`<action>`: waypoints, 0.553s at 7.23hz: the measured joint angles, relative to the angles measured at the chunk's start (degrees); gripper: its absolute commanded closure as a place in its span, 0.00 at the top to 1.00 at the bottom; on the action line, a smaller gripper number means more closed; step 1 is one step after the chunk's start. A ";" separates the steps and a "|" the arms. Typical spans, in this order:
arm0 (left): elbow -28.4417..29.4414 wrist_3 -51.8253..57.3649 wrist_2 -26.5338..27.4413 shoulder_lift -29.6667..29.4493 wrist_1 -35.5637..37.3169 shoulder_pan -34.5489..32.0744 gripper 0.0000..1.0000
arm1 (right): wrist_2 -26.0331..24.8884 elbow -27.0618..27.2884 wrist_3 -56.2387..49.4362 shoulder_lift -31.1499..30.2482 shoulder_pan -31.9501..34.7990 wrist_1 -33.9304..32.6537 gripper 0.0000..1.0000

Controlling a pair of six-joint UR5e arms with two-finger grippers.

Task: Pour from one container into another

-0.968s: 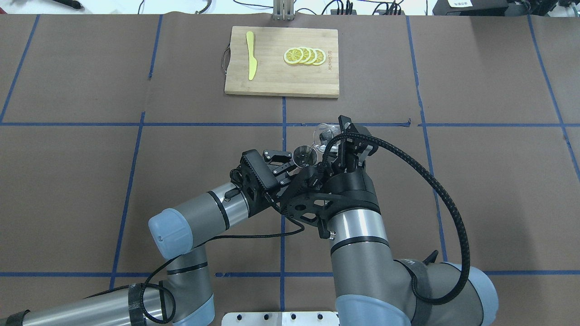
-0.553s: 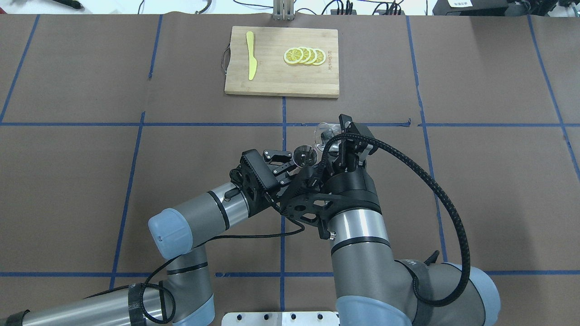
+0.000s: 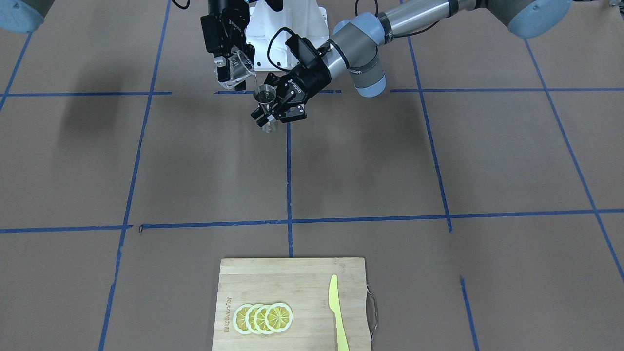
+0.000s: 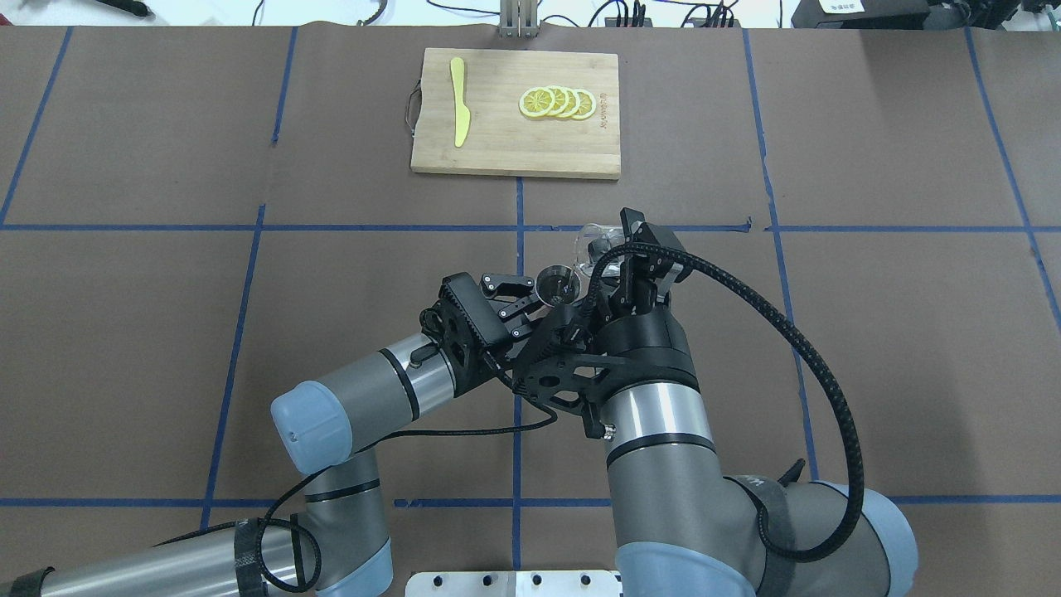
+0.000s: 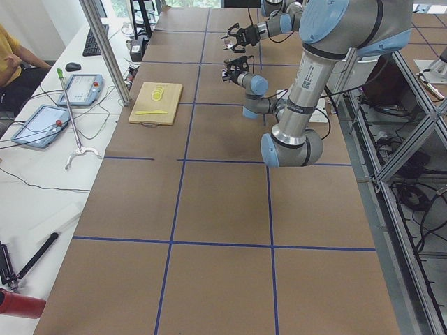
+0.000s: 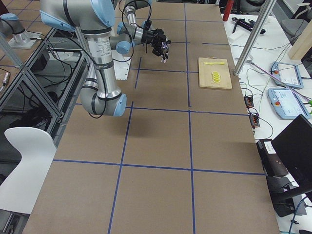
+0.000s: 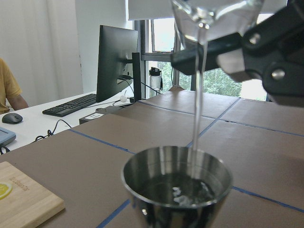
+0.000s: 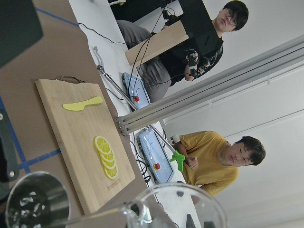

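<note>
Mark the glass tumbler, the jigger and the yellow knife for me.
glass tumbler point(image 3: 239, 73), front-facing view, its tilted side wall
jigger point(image 7: 175, 219), left wrist view, outer wall below the rim
yellow knife point(image 4: 458, 99), overhead view, middle of its length

A bamboo cutting board point(image 4: 514, 153) lies at 12 o'clock on the brown-paper surface point(image 4: 870, 332), which is crossed by blue tape lines point(image 4: 373, 227). On the board, a yellow knife point(image 4: 458, 101) rests toward 9 o'clock and four overlapping lemon slices point(image 4: 557, 103) toward 2 o'clock. Past it sit a person in yellow point(image 8: 211, 164) and a person in black point(image 8: 204, 45), near two tablets point(image 8: 153, 149).
</note>
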 measured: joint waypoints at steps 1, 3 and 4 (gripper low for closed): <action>0.00 0.00 -0.02 0.00 0.00 0.01 0.00 | 0.00 0.00 0.03 0.16 -0.04 0.02 0.00; 0.02 0.00 -0.03 0.00 0.00 0.01 0.00 | 0.02 0.10 0.12 0.55 -0.08 0.01 0.00; -0.01 0.00 -0.03 0.00 -0.02 0.00 0.00 | 0.06 0.19 0.37 0.69 -0.08 0.11 0.00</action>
